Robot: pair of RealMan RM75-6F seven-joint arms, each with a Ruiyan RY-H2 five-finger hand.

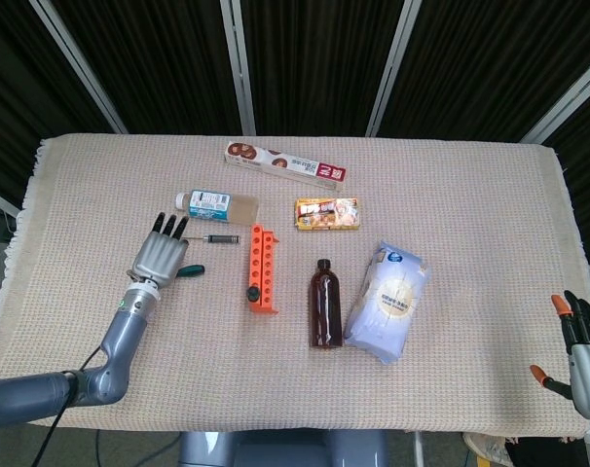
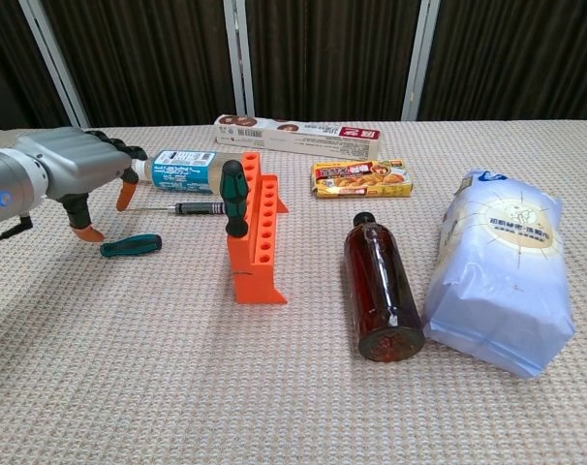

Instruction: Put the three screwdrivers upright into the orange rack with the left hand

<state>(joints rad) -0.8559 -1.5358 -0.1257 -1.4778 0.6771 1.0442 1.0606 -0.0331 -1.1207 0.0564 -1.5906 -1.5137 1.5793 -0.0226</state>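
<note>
Left hand (image 2: 76, 174) hovers fingers-down and spread, empty, just above the short green screwdriver (image 2: 131, 245) lying on the desk. One screwdriver (image 2: 234, 197) stands in the orange rack (image 2: 257, 244). Risk: the short handle rolls away under a loose pinch. Right hand (image 1: 586, 350) idles open.

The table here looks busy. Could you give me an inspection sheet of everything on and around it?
Surface: beige woven cloth over the table.
Job's things: orange rack with one green-handled screwdriver upright in it; short green screwdriver and thin black screwdriver lying flat to its left.
Clutter: brown bottle, white bag, snack box, long carton, clear plastic bottle.
Hands: left hand over the short screwdriver, holding nothing; right hand at the table's edge, fingers spread.
Cables: thin black one beside the left arm.
Surroundings: dark curtains.
</note>
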